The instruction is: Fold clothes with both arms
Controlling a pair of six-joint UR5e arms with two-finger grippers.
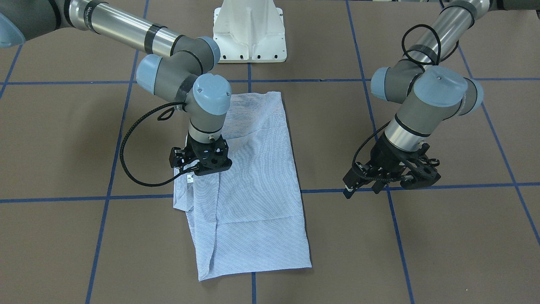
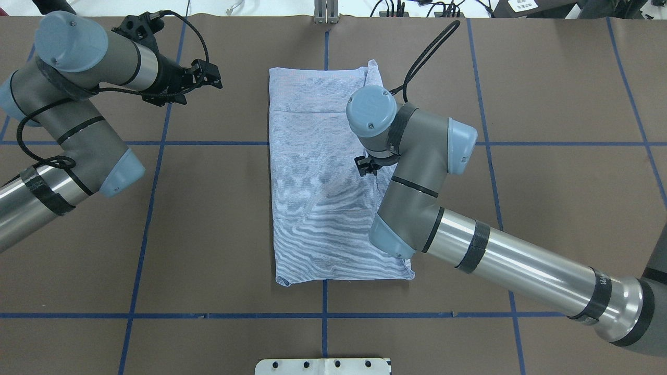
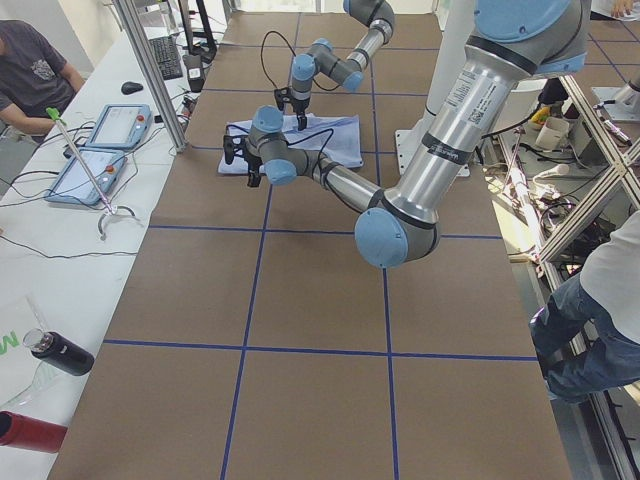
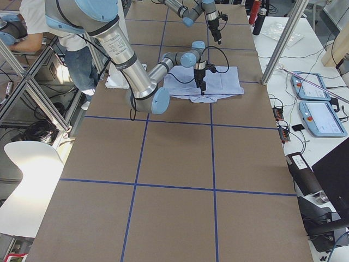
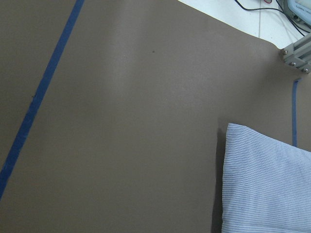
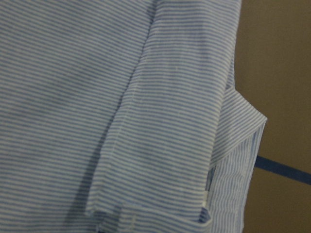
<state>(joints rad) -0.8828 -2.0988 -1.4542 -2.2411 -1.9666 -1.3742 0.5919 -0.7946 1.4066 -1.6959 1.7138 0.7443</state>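
Over the table, from 4 o'clock on the overhead view, right arm (image 2: pixel 432 208): bent down onto the shirt's 3 o'clock edge, probably to tidy or take the loose layer there.
Left arm (image 2: pixel 78 130): in from 9 o'clock, wrist near 10 o'clock, well apart from the cloth; seems kept aside to leave room.
Shirt (image 2: pixel 318 182): at table centre, folded to a long narrow rectangle running 12 to 6; flat, except a small flap poking out on the 3 o'clock side.
Right gripper (image 1: pixel 201 169): pointing straight down, on the shirt beside that flap; fingers wide open, not closed on cloth.
Left gripper (image 1: pixel 396 173): above bare table, no cloth on it; fingers wide apart.
Table (image 2: pixel 547 78): brown, matte, divided in squares by blue tape lines (image 2: pixel 151 219); likely enough friction to hold the cloth.
Room: white pedestal base (image 1: pixel 249 33) at 6 o'clock; side bench (image 3: pixel 60 250) with two tablets (image 3: pixel 100 150) along 12 o'clock, a seated person (image 3: pixel 30 70) there.
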